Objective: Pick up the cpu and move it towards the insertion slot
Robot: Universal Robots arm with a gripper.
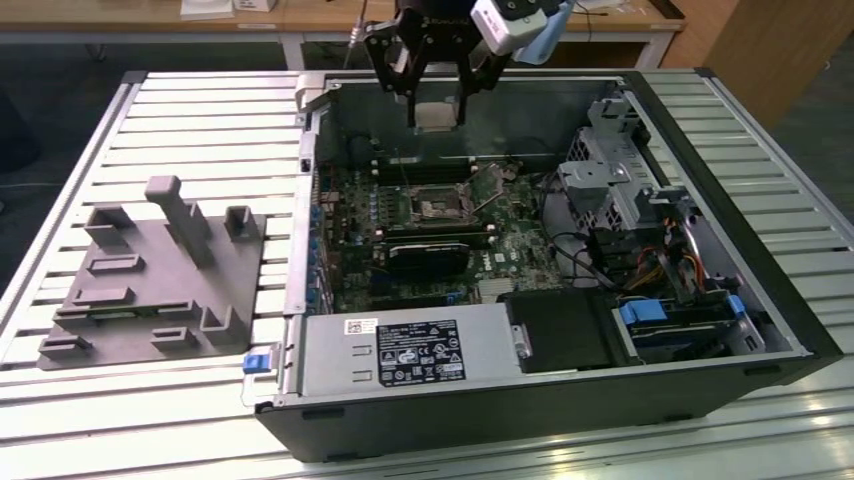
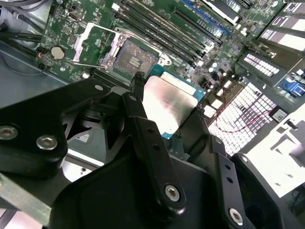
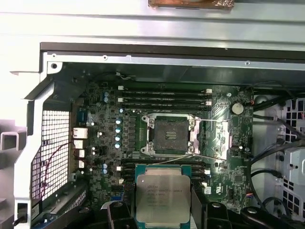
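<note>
Brushed silvery metal tops the cpu (image 2: 167, 106); matt black hand (image 2: 164, 112).

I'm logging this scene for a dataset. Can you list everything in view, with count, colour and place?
cpu: 1, silvery top, held in the gripper above the open case.
insertion slot: 1, black with a silver bracket, on the green board, empty.
computer case: 1, black, lying open on the table.
memory slots: several, black, beside the slot.
power supply: 1, silver, at the case's near edge.
fixture: 1, grey, on the table at the exterior view's left.
table: 1, pale, slatted.
gripper: 1, black, shut on the cpu.
</note>
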